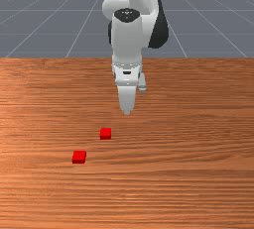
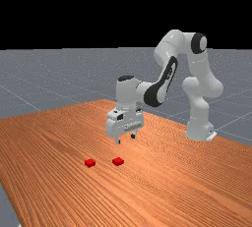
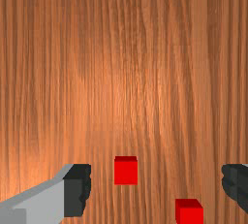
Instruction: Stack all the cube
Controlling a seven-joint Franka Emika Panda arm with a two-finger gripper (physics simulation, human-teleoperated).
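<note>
Jaws wide apart, nothing held; gripper [image 1: 127, 111] raised | nearer red cube [image 1: 105, 134]: on table [image 1: 198, 188], lower, toward the front view's left and camera | farther red cube [image 1: 79, 157]: beyond it, same diagonal | likely move: out that way, then down

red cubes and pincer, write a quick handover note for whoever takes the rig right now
Pincer: open, holding nothing, hanging above the table.
Cubes: two red ones seen, both on the table and apart. The nearer cube is closer to the arm; the farther cube sits toward the front view's left and nearer that camera.
Done: no stacking.
Left: grasp one cube, set it on the other, release.
</note>
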